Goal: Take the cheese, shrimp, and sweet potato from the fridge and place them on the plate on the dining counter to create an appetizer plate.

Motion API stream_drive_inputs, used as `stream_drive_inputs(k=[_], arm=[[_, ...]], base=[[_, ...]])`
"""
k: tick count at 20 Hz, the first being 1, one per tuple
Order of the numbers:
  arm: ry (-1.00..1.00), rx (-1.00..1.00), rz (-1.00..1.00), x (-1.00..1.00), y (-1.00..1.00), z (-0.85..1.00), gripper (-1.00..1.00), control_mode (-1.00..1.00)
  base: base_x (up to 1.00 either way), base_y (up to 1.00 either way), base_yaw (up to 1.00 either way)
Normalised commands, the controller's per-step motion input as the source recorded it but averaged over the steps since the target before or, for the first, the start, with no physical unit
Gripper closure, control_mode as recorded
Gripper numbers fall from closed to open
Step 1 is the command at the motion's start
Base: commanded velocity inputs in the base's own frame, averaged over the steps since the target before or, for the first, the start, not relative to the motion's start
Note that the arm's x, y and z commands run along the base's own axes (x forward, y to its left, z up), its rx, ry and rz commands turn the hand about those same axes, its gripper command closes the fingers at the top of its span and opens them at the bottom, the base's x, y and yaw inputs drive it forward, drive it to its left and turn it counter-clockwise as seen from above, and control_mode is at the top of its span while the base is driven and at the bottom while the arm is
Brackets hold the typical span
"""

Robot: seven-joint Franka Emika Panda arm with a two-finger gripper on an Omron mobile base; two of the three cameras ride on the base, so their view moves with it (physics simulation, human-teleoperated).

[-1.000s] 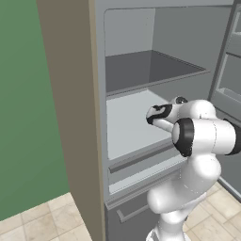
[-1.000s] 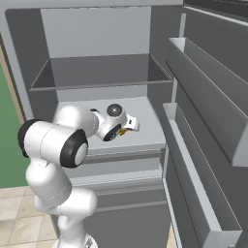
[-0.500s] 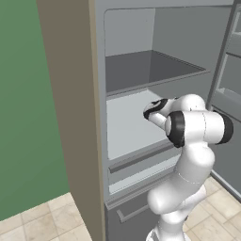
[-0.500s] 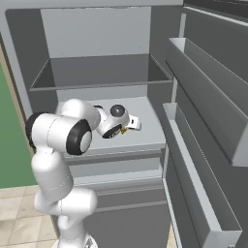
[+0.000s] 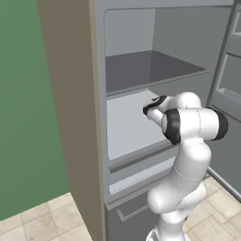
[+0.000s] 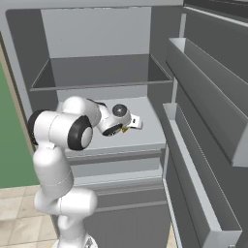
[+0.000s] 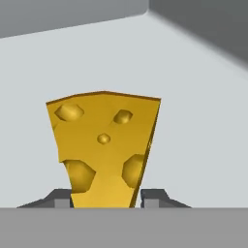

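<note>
The claw [image 7: 105,196] has its two dark fingertips [image 7: 59,197] pressed against either side of the cheese [image 7: 103,147], a yellow-orange wedge pitted with round holes. The wedge stands on the smooth, light grey middle shelf [image 6: 145,131] inside the open fridge [image 5: 75,108].

The fridge [image 6: 101,72] shelf [image 6: 145,133] (light grey) carries the cheese [image 7: 104,147], apparently resting directly on it.
</note>
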Motion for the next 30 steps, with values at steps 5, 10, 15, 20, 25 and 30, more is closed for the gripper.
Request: stream_drive_inputs(k=[5,10,15,20,25,30], arm=[[0.0,0.0,0.0,-0.03,0.0,-0.6,1.0,-1.0],[0.05,0.0,0.0,-0.33,0.11,-0.22,1.0,-1.0],[0.01,0.0,0.0,-0.74,0.04,0.14,1.0,-1.0],[0.0,0.0,0.0,-0.78,0.05,0.29,1.0,-1.0],[0.04,0.0,0.0,-0.42,0.02,0.73,1.0,-1.0],[0.15,0.0,0.0,-0.56,0.0,0.93,1.0,-1.0]], base=[[0.0,0.0,0.0],[0.0,0.0,0.0],[0.0,0.0,0.0],[0.0,0.0,0.0],[0.0,0.0,0.0],[0.0,0.0,0.0]])
